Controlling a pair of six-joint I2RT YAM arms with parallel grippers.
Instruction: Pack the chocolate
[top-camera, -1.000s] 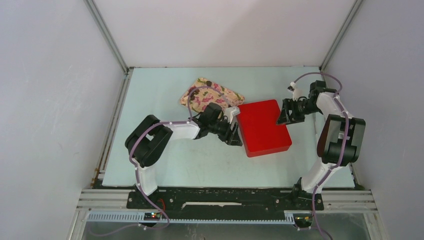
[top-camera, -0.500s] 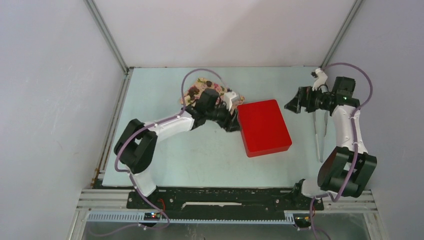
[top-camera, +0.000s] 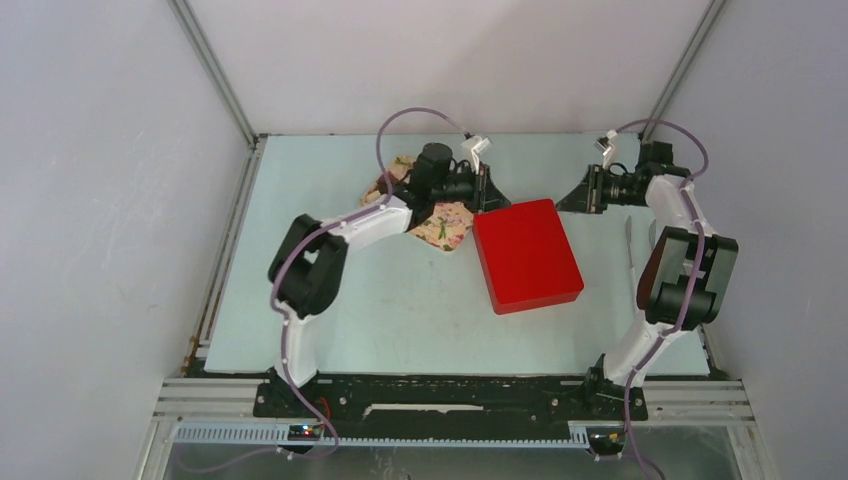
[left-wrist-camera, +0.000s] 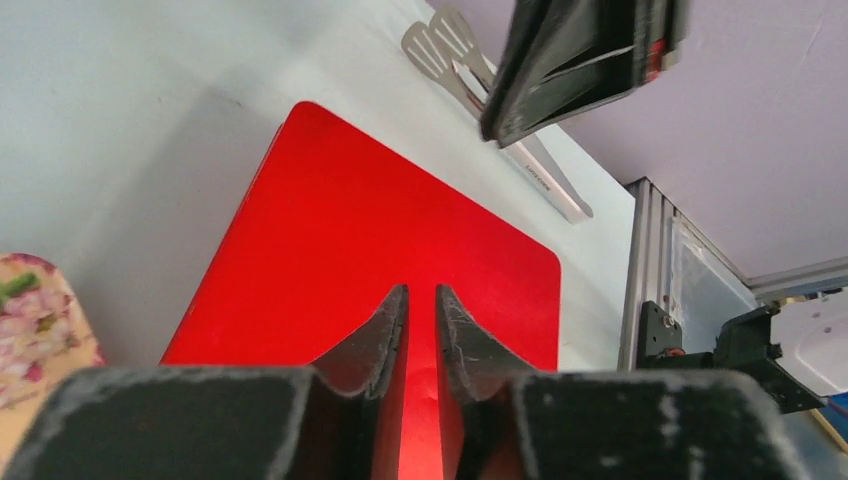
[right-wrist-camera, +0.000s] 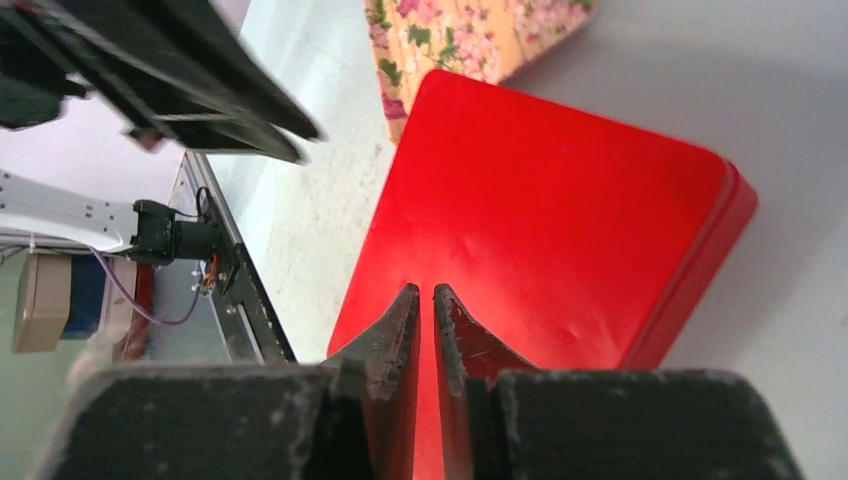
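1. No chocolate visible in any view; cannot tell where it sits. At a guess, inside the closed red box (top-camera: 527, 255) or on the floral tray (top-camera: 445, 225) just beside it, partly hidden under the left arm.
2. Left hand (left-wrist-camera: 421, 293) raised near the box's far-left corner, fingers nearly together, nothing between, clear of the lid.
3. Right hand (right-wrist-camera: 426, 292) raised near the box's far-right corner, fingers pressed together, likewise empty.
4. Tongs (top-camera: 628, 250) flat on the counter (top-camera: 400, 310), right of the box, untouched.
5. Handling guess: small light lumps, firm but brittle, smooth enough to slip or roll, likely to mark or smear under a hard squeeze.
6. Best to pinch each lump across its middle, from above, gently. Tongs probably safer than bare fingers for pieces that small.
7. If the box holds them, lid to be lifted first by its rim.
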